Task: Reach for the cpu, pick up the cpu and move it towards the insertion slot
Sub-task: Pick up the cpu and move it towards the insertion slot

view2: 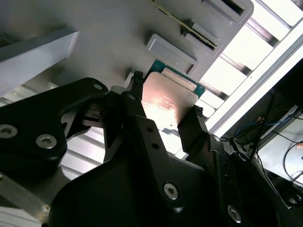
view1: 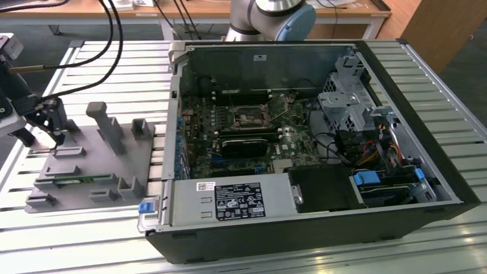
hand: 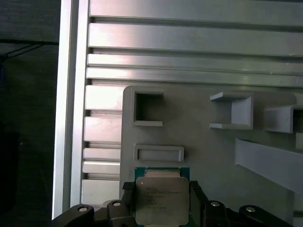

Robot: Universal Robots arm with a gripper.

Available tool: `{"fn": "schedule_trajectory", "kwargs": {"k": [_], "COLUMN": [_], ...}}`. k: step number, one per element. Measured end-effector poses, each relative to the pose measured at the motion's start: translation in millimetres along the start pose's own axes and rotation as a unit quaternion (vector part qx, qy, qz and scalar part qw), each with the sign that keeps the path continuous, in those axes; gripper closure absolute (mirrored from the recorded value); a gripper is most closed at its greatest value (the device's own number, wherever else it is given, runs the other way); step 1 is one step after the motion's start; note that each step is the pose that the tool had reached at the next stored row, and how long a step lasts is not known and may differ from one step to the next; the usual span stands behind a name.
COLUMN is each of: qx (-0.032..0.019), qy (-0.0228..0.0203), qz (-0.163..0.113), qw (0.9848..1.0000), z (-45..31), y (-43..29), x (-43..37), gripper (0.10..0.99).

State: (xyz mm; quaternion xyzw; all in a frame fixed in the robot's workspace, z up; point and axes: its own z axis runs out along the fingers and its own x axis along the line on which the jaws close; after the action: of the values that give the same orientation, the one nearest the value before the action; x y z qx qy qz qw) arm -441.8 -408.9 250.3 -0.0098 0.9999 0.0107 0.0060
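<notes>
The cpu point(hand: 160, 196) runs off the first wrist view's edge.

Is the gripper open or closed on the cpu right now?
Closed on it: in both wrist views the gripper has its fingers against opposite edges of the cpu, over the gray tray. Lifted or not, cannot tell.

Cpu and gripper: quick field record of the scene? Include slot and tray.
cpu: silvery top, green rim, straddled by the gripper in both wrist views
gripper: low over the tray, at the exterior view's left
grasp: contact and lift unclear
tray: gray, raised holders, on the slatted table
slot: dark square with metal frame, inside the open computer case, well apart from the gripper
memory stick: green, lying in the tray
</notes>
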Motion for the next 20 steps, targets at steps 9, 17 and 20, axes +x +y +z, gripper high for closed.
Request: {"fn": "schedule_trajectory", "kwargs": {"k": [9,17,20], "qx": [0.0014,0.0042,0.0056], "qy": [0.0,0.0001,0.0], "qz": [0.0,0.0,0.0], "qw": [1.0,1.0,1.0], "z": [-15.3,-24.4,-27.1], "y": [1.0,2.8,3.5], "x": [-0.2,-0.3,-0.4], "gripper": [0.541,0.541,0.541]}}
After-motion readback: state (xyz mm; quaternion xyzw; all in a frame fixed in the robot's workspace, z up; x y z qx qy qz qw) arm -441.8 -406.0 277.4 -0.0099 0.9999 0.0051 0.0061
